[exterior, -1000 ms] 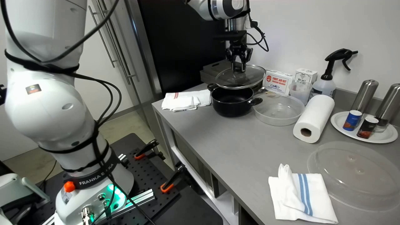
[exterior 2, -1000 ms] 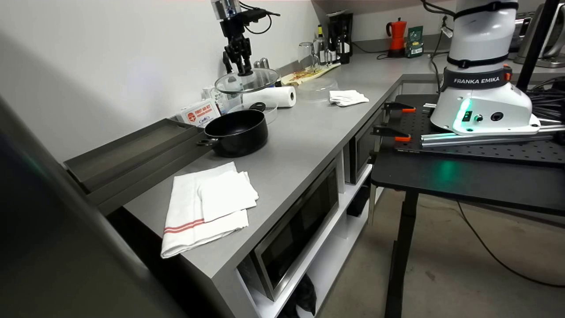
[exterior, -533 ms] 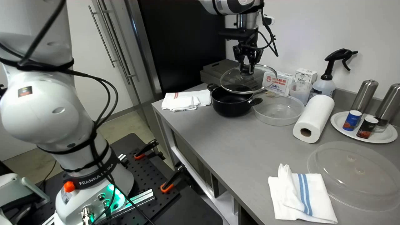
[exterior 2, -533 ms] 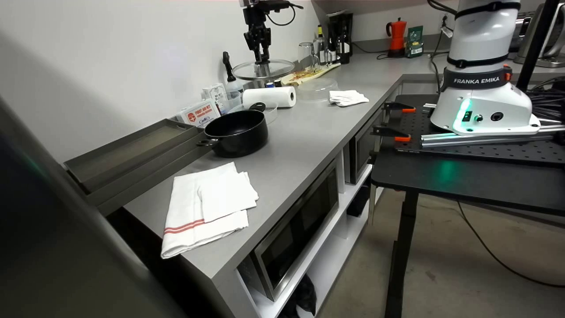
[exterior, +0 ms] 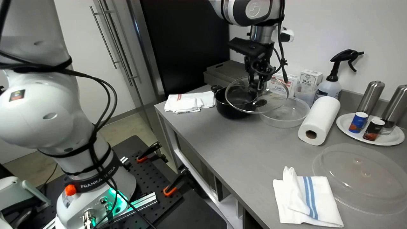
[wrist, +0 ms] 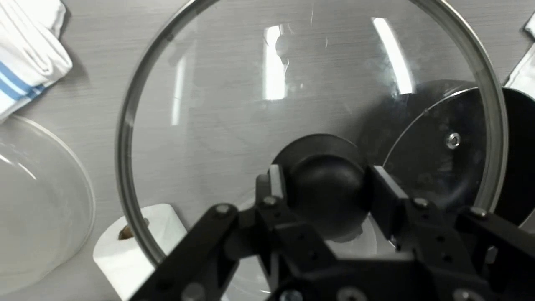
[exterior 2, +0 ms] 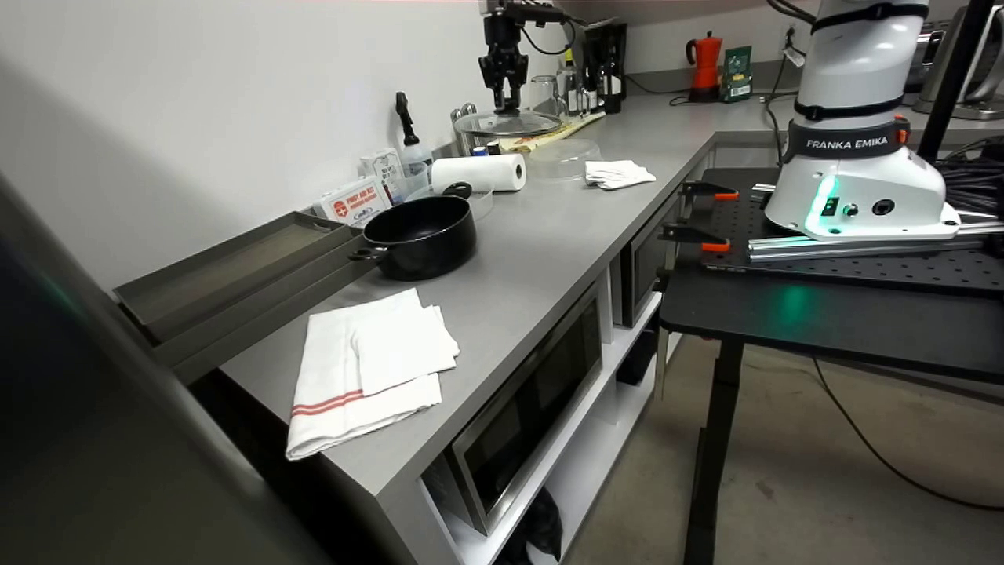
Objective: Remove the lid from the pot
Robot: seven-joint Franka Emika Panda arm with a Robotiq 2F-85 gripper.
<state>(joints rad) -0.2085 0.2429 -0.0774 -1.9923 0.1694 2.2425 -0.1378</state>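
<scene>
My gripper (exterior: pixel 257 83) is shut on the black knob (wrist: pixel 326 188) of the glass lid (wrist: pixel 234 104) and holds the lid in the air. The gripper also shows in an exterior view (exterior 2: pixel 507 108). The lid's rim looks tilted in an exterior view (exterior: pixel 241 100); there it overlaps the pot and a clear dish. In an exterior view (exterior 2: pixel 537 123) the lid appears beyond the paper towel roll. The black pot (exterior 2: pixel 427 247) stands uncovered on the counter, and also shows in an exterior view (exterior: pixel 227 109). In the wrist view the pot (wrist: pixel 518 138) shows partly through the lid at right.
A clear dish (exterior: pixel 283 121) stands beside the pot, then a paper towel roll (exterior: pixel 321 117). A larger clear cover (exterior: pixel 359 187) and a blue-striped towel (exterior: pixel 308 200) lie nearer. A first aid box, a spray bottle (exterior: pixel 330 87) and a plate (exterior: pixel 343 127) with shakers stand along the wall.
The gripper has carried the lid away from above the pot, toward the paper towel roll. The lid now tilts more in an exterior view. The pot has not moved.
</scene>
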